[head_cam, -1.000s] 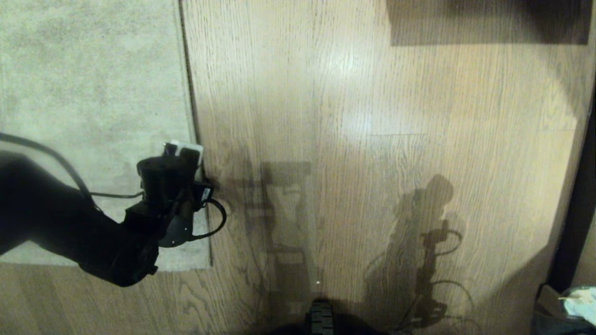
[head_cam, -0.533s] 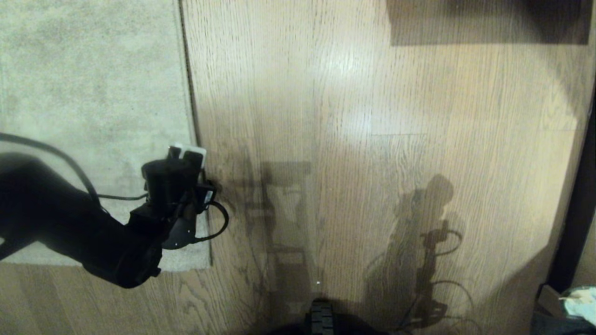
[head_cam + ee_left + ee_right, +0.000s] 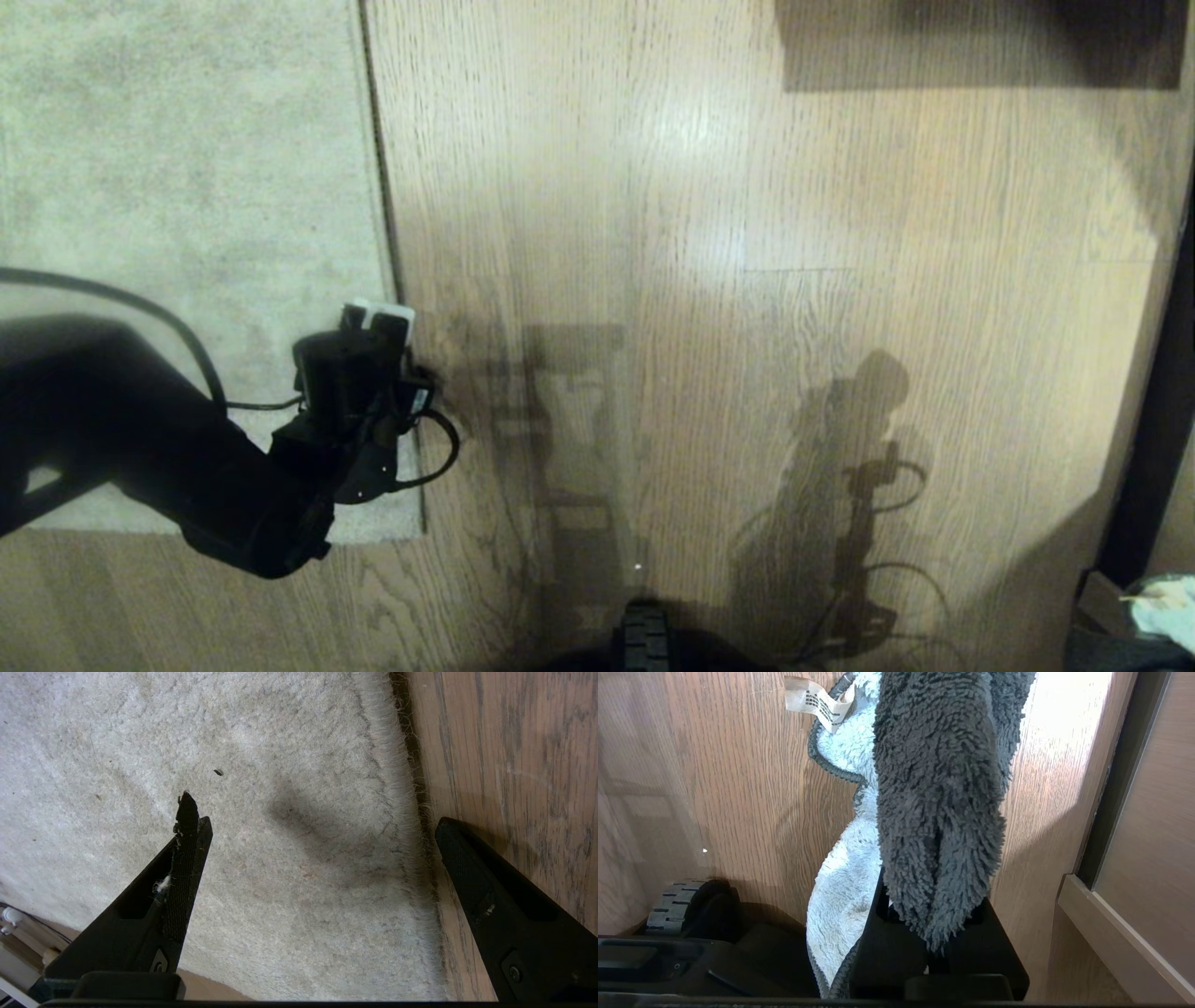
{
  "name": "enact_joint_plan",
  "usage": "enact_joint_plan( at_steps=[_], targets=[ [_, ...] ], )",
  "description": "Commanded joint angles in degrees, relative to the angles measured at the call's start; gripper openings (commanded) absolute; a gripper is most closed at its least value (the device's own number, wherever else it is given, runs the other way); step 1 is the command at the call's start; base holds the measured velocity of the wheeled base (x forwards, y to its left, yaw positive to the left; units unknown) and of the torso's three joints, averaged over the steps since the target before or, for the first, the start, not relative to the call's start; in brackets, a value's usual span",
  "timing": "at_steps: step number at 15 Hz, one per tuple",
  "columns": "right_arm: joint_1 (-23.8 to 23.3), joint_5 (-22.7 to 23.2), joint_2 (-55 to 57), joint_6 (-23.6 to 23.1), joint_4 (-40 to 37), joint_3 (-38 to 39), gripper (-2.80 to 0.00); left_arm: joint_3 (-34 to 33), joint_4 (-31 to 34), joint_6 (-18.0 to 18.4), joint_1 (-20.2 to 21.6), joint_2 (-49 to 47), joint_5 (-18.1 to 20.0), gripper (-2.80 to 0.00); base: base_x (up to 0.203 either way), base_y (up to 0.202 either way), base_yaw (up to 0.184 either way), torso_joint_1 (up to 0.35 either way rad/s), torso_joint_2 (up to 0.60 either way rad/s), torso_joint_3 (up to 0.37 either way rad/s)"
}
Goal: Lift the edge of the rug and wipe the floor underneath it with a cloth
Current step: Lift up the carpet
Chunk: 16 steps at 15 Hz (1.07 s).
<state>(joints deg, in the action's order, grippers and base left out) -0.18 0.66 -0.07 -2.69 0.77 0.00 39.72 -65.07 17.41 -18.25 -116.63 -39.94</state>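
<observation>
Glossy light-brown wood-grain floor (image 3: 747, 280) fills most of the head view, with a pale beige-grey short-pile rug (image 3: 187, 187) lying flat over its left part, the near right corner of the rug close to the robot's base. Over the last second the left pincer (image 3: 317, 835) has crept a little nearer to the robot along the rug's right border and seems to have settled lower; the floor, rug and shadows sit exactly as they did, so the camera itself has not shifted. In the left wrist view the pincer is spread wide and grasps nothing: one finger (image 3: 187, 868) hangs over the pile, the other over bare planks, so the rug edge (image 3: 406, 812) with its fringe of loose fibres runs between them, just beside the floor-side finger. That edge is not yet raised anywhere. I judge the approach to be almost finished, the next need being to get the floor-side finger under the border before closing. The right pincer (image 3: 934, 933), out of the head view, is clenched on the fluffy dark grey and pale blue cloth (image 3: 934, 788), which droops from it above the floor at the robot's right side, well apart from the rug, ready for wiping.
</observation>
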Motion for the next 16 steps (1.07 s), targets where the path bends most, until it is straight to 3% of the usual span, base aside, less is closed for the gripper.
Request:
enact_joint_plan(
  at_steps=[1,7,16],
  targets=[
    [0.0,0.0,0.1,0.0,0.0,0.0,-2.8,0.0,-0.5,0.1,0.1,-0.9,-0.2,0.0,0.0,0.0,0.0,0.0,0.0,0.0],
    [0.0,0.0,0.1,0.0,0.0,0.0,-2.8,-2.6,-0.7,0.4,1.8,0.2,-0.5,0.0,0.0,0.0,0.0,0.0,0.0,0.0],
    [0.0,0.0,0.1,0.0,0.0,0.0,-2.8,-14.1,-0.8,1.2,8.0,8.1,-0.3,0.0,0.0,0.0,0.0,0.0,0.0,0.0]
  ],
)
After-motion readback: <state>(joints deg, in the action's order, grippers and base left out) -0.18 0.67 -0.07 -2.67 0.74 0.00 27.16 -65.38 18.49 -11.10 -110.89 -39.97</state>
